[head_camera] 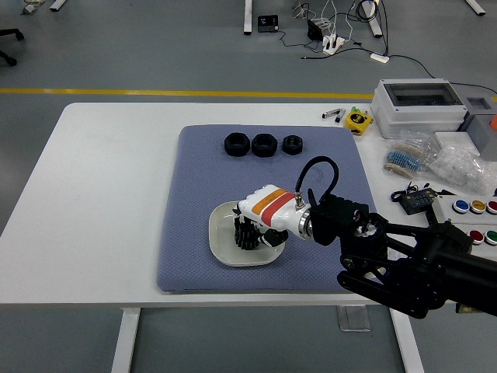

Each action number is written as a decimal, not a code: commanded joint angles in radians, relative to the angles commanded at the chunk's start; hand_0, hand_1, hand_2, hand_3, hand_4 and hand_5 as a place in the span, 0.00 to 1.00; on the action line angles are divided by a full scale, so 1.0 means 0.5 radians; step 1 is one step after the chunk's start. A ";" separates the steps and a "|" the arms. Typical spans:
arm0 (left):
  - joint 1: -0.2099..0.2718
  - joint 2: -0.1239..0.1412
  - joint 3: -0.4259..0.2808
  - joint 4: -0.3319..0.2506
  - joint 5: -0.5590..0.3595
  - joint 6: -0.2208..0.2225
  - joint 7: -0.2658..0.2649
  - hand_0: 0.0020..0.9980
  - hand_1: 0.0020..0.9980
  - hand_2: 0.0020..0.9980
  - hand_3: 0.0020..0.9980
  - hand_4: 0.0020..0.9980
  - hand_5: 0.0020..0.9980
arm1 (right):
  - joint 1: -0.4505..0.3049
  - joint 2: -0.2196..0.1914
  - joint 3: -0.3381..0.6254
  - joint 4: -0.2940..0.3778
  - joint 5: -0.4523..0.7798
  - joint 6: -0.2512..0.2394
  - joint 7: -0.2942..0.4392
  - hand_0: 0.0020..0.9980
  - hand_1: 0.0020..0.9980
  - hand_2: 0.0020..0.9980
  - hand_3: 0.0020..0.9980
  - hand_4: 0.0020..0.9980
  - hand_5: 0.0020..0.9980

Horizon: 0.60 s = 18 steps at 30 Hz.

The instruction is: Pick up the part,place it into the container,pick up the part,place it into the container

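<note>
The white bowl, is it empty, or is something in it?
Cannot tell. The right hand reaches down into the white bowl and its black fingers hide the middle. Three black parts sit on the blue mat.

My right hand [260, 221] is white with orange and red stripes, its fingers black; the container [221, 245] is white; the mat [194, 210] is blue-grey; three parts [263, 144] are black.
</note>
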 joint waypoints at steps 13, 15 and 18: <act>-0.001 -0.001 -0.004 0.000 0.010 0.000 0.003 0.71 0.62 0.63 0.56 0.61 0.68 | 0.002 -0.017 0.003 0.019 -0.012 0.017 0.008 0.31 0.39 0.48 0.80 0.68 0.00; -0.001 -0.001 -0.005 0.000 0.012 0.001 0.003 0.71 0.62 0.63 0.56 0.61 0.68 | 0.003 -0.022 0.005 0.021 -0.010 0.016 0.011 0.31 0.39 0.48 0.80 0.68 0.00; -0.001 0.000 -0.007 0.000 0.016 -0.001 0.003 0.71 0.62 0.63 0.56 0.61 0.68 | 0.003 -0.027 0.010 0.024 -0.005 0.013 0.011 0.31 0.39 0.49 0.82 0.69 0.00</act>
